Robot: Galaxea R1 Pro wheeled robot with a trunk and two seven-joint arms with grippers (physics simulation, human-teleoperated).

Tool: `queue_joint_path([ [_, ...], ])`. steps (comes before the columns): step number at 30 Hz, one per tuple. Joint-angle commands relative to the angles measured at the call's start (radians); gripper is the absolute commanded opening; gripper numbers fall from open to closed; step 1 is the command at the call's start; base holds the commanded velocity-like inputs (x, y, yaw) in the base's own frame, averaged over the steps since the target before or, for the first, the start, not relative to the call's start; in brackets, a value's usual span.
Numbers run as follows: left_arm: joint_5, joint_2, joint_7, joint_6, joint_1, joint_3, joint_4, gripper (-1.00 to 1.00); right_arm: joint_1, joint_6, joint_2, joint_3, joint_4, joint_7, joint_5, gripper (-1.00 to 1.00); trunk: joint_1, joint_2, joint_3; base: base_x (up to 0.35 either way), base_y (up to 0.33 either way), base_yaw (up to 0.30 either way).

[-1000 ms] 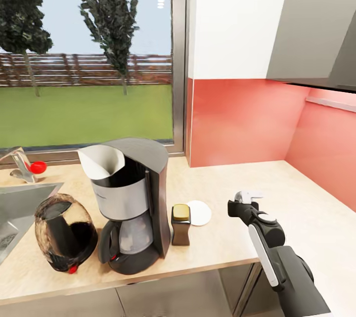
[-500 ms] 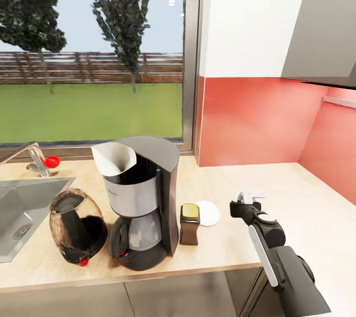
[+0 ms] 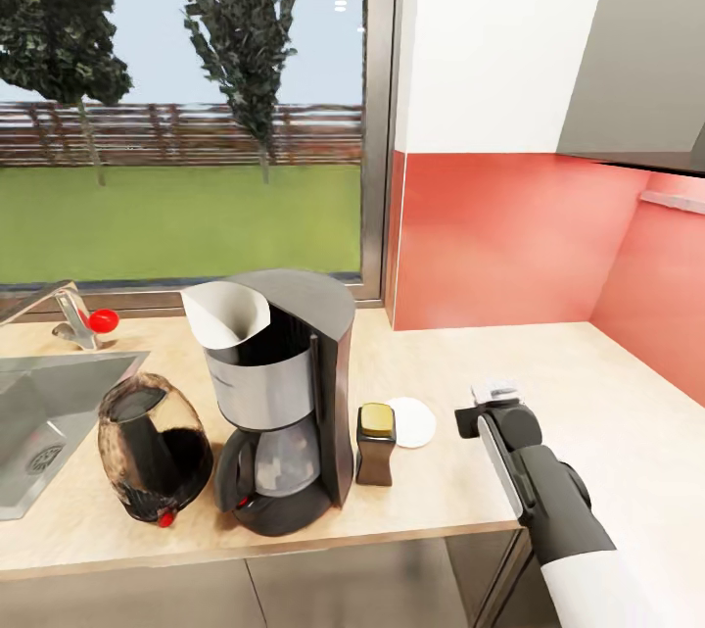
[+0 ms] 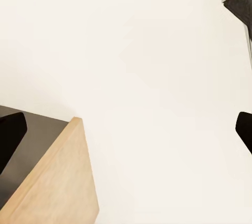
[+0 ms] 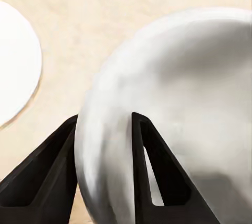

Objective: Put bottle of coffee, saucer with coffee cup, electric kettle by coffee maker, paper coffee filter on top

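Most of the station stood ready left of centre on the tabletop [image 3: 587,383]: the coffee maker [image 3: 279,403] with the paper filter [image 3: 227,313] on top, the kettle [image 3: 152,447] at its left, the coffee bottle [image 3: 375,442] at its right, the saucer [image 3: 409,420] beyond. The saucer was bare. My right tool [image 5: 105,174] was clamped on the rim of the cup [image 5: 178,114], lower right of centre, near the saucer. I judged setting it down was what remained. My left tool was open and empty.

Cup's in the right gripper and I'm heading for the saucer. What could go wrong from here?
The right gripper pinches only the cup wall, so it might slip or tilt. The saucer lies close beside the coffee bottle, so the arm could knock the bottle. A light saucer may slide when the cup lands.
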Motion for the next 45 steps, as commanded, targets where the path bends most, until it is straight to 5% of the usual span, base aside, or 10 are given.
queue_joint_path([
  [1, 0.005, 0.000, 0.003, -0.003, 0.000, -0.007, 0.000, 1.00, -0.001, 0.005, -0.001, 0.002, 0.017, 0.013, 0.002, -1.00, 0.000, -0.002, -0.002, 0.000, 0.000, 0.000],
  [8, 0.005, 0.000, 0.003, -0.001, 0.000, -0.009, 0.000, 1.00, -0.001, 0.005, -0.001, 0.003, 0.024, 0.151, -0.002, -1.00, 0.000, -0.002, -0.002, 0.065, 0.000, 0.000],
  [45, 0.005, 0.000, 0.003, -0.004, 0.000, -0.006, 0.000, 1.00, -0.001, 0.005, -0.002, 0.002, 0.029, 0.157, 0.000, -1.00, 0.000, -0.002, -0.007, 0.024, 0.000, 0.091],
])
